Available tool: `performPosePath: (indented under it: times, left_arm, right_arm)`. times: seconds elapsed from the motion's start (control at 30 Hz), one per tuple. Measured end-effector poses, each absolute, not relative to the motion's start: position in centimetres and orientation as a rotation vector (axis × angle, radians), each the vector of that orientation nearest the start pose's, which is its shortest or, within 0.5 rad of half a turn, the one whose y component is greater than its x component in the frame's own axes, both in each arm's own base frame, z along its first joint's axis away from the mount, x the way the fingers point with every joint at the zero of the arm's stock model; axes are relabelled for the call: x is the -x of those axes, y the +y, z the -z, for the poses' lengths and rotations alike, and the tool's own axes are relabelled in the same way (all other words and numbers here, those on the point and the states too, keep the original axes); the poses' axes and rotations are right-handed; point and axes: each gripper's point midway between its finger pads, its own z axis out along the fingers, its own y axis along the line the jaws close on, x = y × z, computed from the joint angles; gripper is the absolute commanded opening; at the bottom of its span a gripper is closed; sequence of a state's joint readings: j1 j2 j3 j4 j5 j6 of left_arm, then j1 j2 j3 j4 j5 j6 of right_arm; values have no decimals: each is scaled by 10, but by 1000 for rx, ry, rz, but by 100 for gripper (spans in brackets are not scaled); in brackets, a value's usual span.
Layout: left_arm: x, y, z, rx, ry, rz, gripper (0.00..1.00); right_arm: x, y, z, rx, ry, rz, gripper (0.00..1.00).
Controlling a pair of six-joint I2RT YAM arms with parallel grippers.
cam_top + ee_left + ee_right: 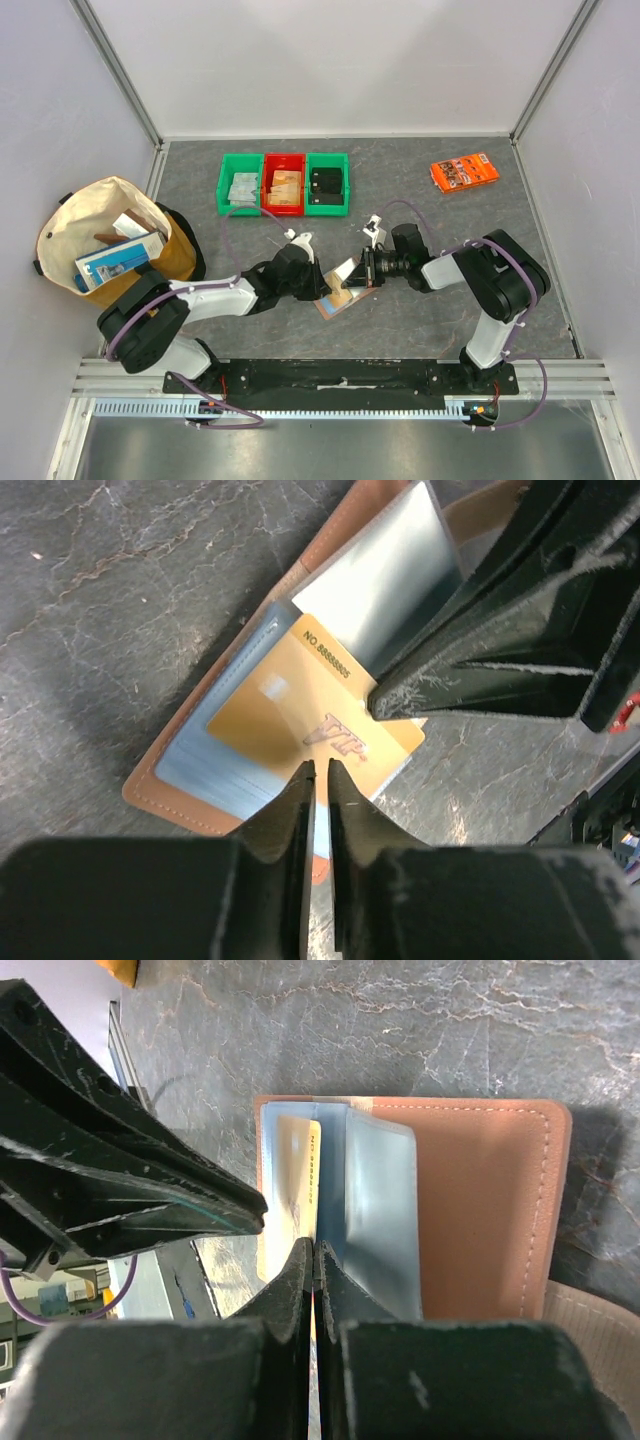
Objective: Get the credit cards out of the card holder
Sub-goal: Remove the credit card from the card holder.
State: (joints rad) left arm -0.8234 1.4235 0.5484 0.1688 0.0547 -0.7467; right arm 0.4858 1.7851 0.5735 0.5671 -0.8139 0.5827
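Observation:
The card holder [336, 304] lies open on the grey table between my two grippers; its brown leather shows in the left wrist view [160, 780] and the right wrist view [480, 1210]. A tan-gold credit card [300, 710] sticks partway out of its light blue pockets and also shows in the right wrist view [290, 1180]. My left gripper [321, 765] is shut to a thin slit with nothing between the jaws, tips at the gold card's edge. My right gripper [315, 1245] is shut at the gold card's edge, beside a bluish-grey inner panel [380, 1210] of the holder.
Three bins stand at the back: green [240, 183], red [283, 183], green [327, 183], with items inside. An orange printed packet [464, 173] lies at the back right. A cloth bag [110, 240] with boxes stands at the left, close to the left arm.

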Motion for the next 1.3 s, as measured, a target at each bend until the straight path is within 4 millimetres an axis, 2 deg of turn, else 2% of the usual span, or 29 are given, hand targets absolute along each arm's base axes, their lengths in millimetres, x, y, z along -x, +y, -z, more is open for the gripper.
performPosePath:
  times: [0.13,0.53,0.73,0.83,1.03,1.13,1.3]
  left_arm:
    - [-215,-286,-32,-122,2461,816,2]
    - [-210,-280,-26,-121,2499,787,2]
    - [-210,-280,-25,-121,2508,782,2]
    - [-210,-280,-25,-122,2510,781,2]
    - [-210,-281,-25,-124,2513,782,2]
    - [-210,-281,-25,-125,2514,784,2]
    - [-209,-282,-24,-127,2516,788,2]
  right_arm:
    - [-234,286,-29,386,2350,-1460,0]
    - [-239,280,-27,355,2361,-1445,0]
    - [-244,267,-24,340,2386,-1383,0]
    - [-247,265,-28,363,2382,-1357,15]
    - [-247,263,-26,380,2394,-1342,33]
    - [-246,264,-26,378,2395,-1346,36]
    - [-246,268,-25,376,2389,-1375,34]
